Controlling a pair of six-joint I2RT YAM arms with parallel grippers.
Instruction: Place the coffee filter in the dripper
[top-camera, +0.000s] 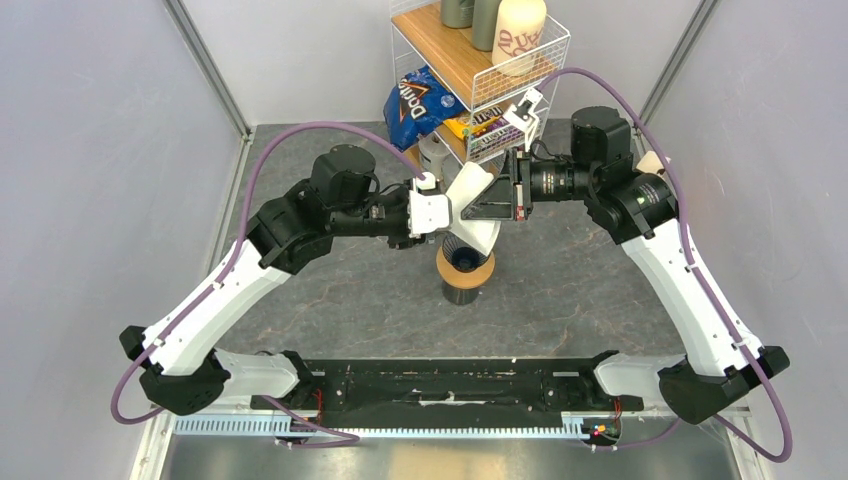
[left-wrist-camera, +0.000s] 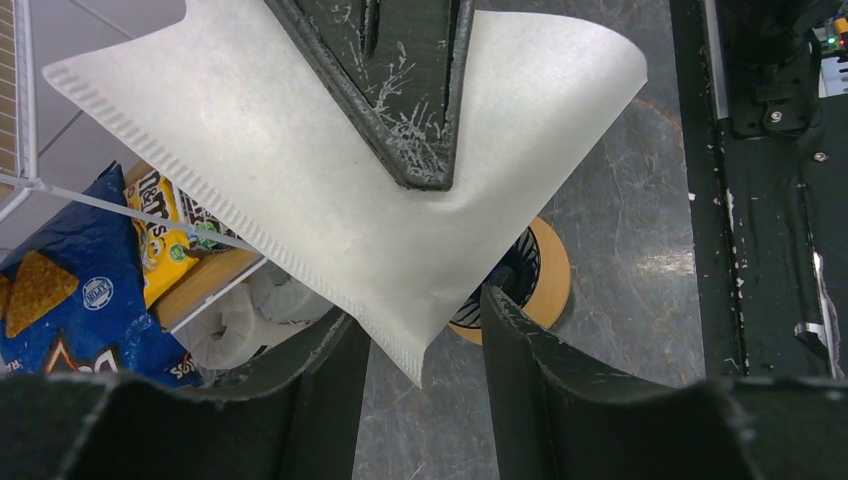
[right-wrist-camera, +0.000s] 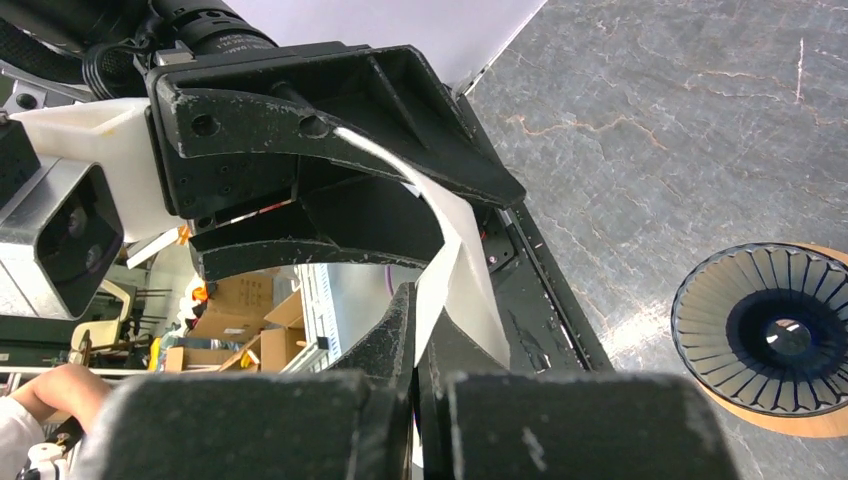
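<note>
The white paper coffee filter (left-wrist-camera: 330, 190) hangs in the air, flattened into a fan with its tip pointing down. My right gripper (right-wrist-camera: 418, 300) is shut on the filter's edge (right-wrist-camera: 460, 270); its dark fingers (left-wrist-camera: 400, 90) cover the paper's top in the left wrist view. My left gripper (left-wrist-camera: 420, 312) is open, with the filter's tip between its two fingers. The dark blue ribbed dripper (right-wrist-camera: 780, 335) sits in a tan wooden ring (left-wrist-camera: 552, 275) on a dark cylinder (top-camera: 462, 292), just below and in front of both grippers (top-camera: 460, 212). It is partly hidden in the left wrist view (left-wrist-camera: 512, 275).
A wire shelf rack (top-camera: 545, 55) stands at the back with a cream canister (top-camera: 518, 35), a blue Doritos bag (top-camera: 415, 105) and M&M's packs (top-camera: 480, 125). A black rail (top-camera: 440, 385) runs along the near edge between the arm bases. Grey walls close both sides.
</note>
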